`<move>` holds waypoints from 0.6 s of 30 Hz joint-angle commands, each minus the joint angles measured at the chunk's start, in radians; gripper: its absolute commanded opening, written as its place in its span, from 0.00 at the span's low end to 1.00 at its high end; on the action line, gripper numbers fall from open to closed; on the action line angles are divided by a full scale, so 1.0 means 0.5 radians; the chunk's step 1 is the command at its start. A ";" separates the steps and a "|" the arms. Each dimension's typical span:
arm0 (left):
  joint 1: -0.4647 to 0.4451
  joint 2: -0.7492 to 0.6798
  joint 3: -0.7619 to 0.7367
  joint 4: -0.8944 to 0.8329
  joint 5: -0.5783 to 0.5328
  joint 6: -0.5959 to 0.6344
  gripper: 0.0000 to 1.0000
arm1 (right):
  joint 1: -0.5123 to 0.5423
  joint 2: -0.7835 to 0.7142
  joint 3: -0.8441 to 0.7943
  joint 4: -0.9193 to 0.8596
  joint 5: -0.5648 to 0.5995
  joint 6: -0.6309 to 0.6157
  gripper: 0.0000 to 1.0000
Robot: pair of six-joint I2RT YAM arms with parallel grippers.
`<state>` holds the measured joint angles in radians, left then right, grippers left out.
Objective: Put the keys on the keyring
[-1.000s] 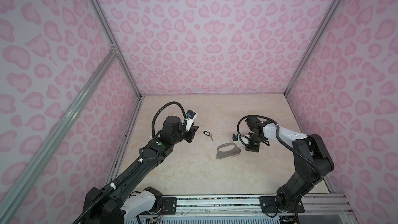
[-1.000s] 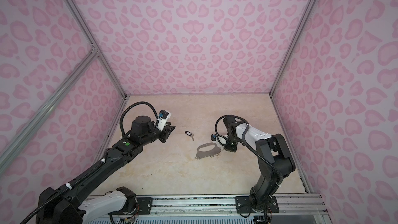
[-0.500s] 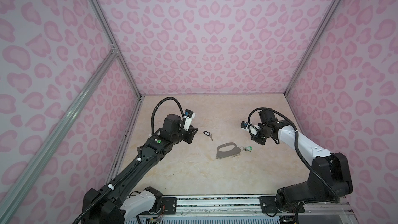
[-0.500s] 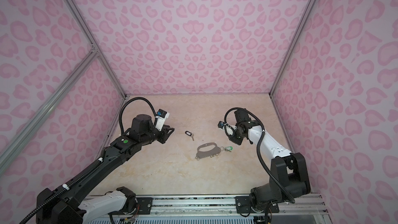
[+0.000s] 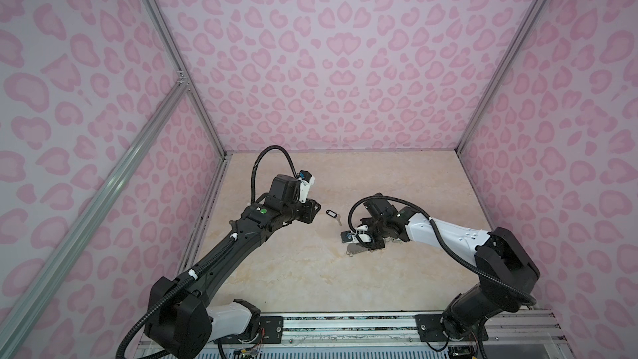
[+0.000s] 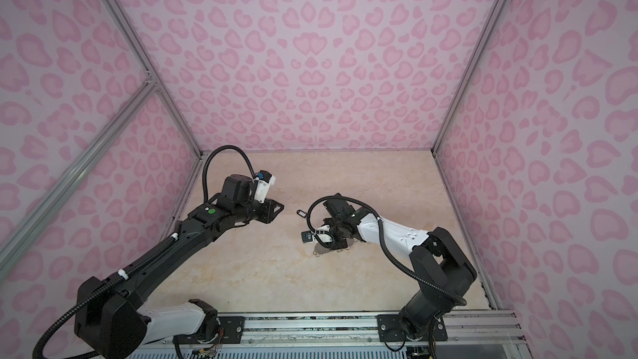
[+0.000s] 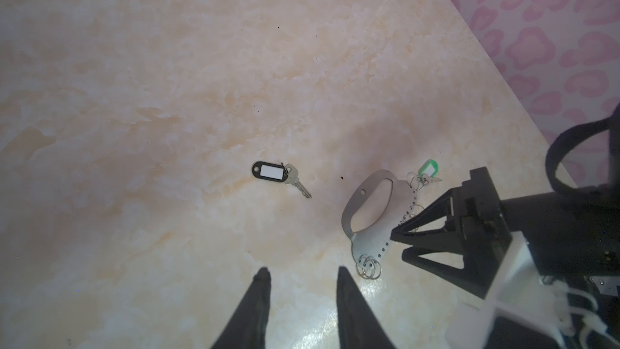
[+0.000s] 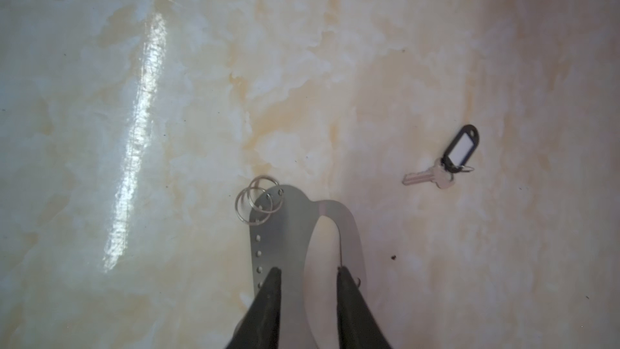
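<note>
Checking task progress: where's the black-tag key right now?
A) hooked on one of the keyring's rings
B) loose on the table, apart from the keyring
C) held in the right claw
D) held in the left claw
B: the black-tag key lies alone on the table, apart from the keyring, and nothing grips it.

Inside pink leopard-print walls (image 6: 310,63), above a marbled table (image 6: 262,271), the left gripper (image 6: 280,206) hangs just short of the black-tagged key (image 6: 301,213), which lies flat between the two grippers. The right gripper (image 6: 328,244) bends low over the grey keyring (image 6: 322,252), hiding all but its ringed edge.
</note>
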<state>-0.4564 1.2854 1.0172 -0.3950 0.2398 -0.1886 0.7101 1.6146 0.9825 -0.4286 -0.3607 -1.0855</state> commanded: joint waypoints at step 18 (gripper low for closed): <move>0.097 0.252 0.031 0.121 0.172 0.256 0.35 | 0.108 0.276 -0.009 0.122 0.074 -0.121 0.31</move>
<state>-0.4107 1.4097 1.0443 -0.3756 0.3145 -0.0837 0.7647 1.7481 0.9817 -0.3649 -0.3180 -1.1385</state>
